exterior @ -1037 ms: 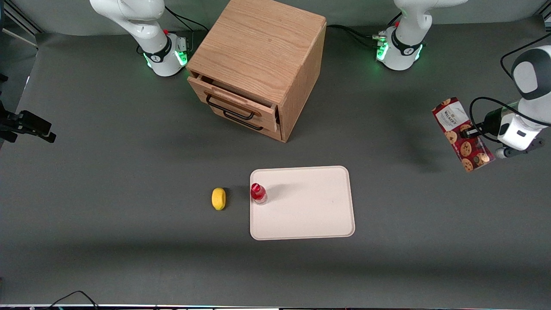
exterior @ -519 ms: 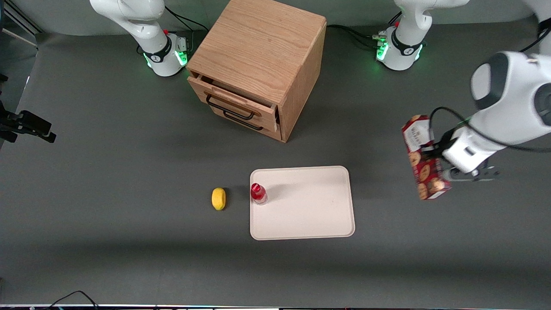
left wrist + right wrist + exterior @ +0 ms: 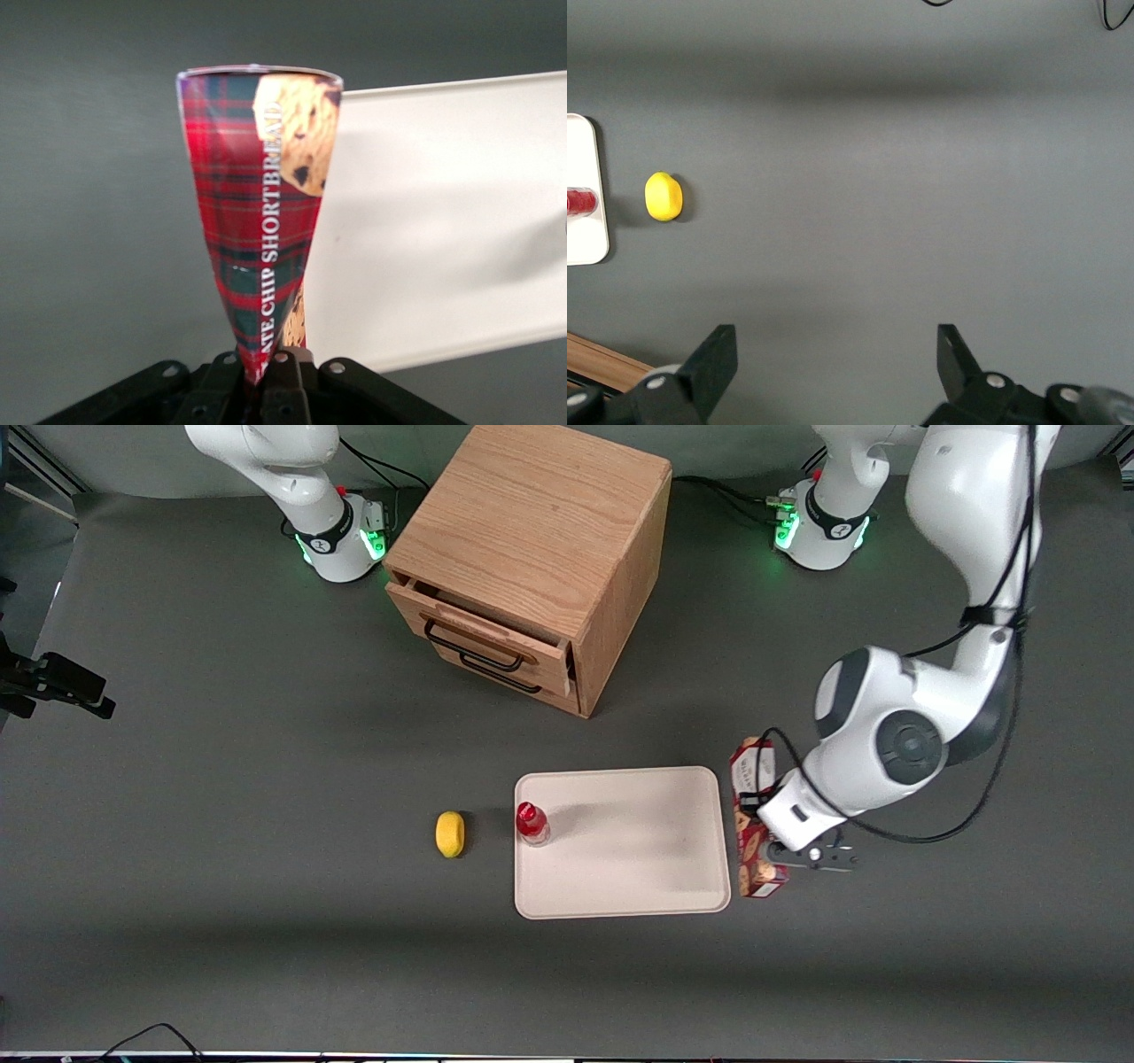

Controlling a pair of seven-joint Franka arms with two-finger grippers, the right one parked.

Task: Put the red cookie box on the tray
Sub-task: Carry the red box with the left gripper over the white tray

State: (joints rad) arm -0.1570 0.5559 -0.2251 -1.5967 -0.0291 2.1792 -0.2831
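Note:
The red cookie box (image 3: 753, 833), dark red with cookie print, hangs in my left gripper (image 3: 769, 825), which is shut on it. It is held above the table right beside the tray's edge toward the working arm's end. In the left wrist view the box (image 3: 261, 221) shows its tartan side, pinched between the gripper (image 3: 266, 367) fingers. The tray (image 3: 638, 868) is cream-white and flat, nearer the front camera than the cabinet; it also shows in the left wrist view (image 3: 443, 230) beside the box.
A small red-capped bottle (image 3: 532, 823) stands on the tray's edge toward the parked arm's end. A yellow lemon (image 3: 450, 833) lies on the table beside it. A wooden drawer cabinet (image 3: 532, 558), top drawer slightly open, stands farther from the front camera.
My left gripper has carried the box from the working arm's end of the table toward the tray and nearer the front camera. The box has turned more edge-on.

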